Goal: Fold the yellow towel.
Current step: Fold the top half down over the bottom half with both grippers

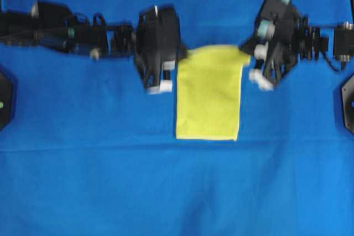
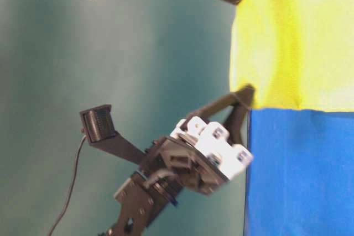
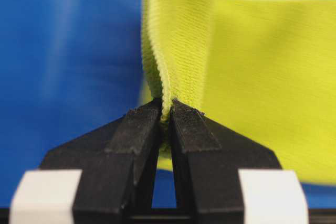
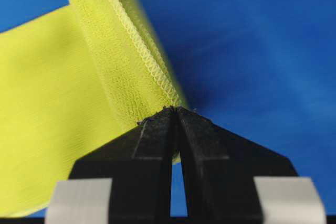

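Towel lies on the blue cloth, its far edge lifted. Left gripper and right gripper each pinch a far corner, jaws clamped on the hem, likely to draw that edge over into a fold.

Yellow towel on blue cloth

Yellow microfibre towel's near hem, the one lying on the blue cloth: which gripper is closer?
Neither clearly. Left gripper and right gripper each pinch a far corner of the yellow microfibre towel, opposite that hem.
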`<state>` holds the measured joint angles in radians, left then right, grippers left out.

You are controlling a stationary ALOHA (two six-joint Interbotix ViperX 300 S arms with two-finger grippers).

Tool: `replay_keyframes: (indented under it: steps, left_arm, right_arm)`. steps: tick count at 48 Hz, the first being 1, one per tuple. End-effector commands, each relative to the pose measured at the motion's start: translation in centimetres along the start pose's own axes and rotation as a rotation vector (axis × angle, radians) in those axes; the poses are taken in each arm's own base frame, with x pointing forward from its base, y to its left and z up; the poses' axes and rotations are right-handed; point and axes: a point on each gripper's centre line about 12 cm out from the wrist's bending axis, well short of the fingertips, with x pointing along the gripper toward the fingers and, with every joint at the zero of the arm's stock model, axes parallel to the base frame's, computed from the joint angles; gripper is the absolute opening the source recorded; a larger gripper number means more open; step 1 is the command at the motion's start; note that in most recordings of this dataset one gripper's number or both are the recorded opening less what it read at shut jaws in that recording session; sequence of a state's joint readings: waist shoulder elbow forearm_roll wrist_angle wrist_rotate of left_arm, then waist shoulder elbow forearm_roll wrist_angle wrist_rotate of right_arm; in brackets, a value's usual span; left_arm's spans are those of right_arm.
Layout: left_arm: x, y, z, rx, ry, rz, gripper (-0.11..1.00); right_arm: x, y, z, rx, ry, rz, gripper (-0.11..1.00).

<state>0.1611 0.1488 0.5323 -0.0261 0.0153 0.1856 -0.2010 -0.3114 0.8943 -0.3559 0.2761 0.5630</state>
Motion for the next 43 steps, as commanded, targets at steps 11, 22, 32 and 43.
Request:
replay_keyframes:
  steps: [11,22,32,43]
  left_arm:
    - [-0.9,-6.7,-1.2,0.045,0.041,-0.125,0.04]
    - [0.0,-9.4,-1.2,0.036,-0.01,-0.164,0.04]
    - [1.2,-10.0,-1.9,0.037,-0.03,-0.17,0.04]
    - [1.5,-10.1,-1.5,0.034,-0.042,-0.17,0.04]
  right_arm:
    - [-0.3,5.2,-1.6,-0.025,0.048,0.107,0.04]
    - [1.5,6.7,-3.6,-0.021,0.135,0.109,0.04]
    - [2.1,7.3,-4.1,-0.04,0.157,0.112,0.04]
    - [2.0,7.5,-3.9,-0.04,0.137,0.132,0.04]
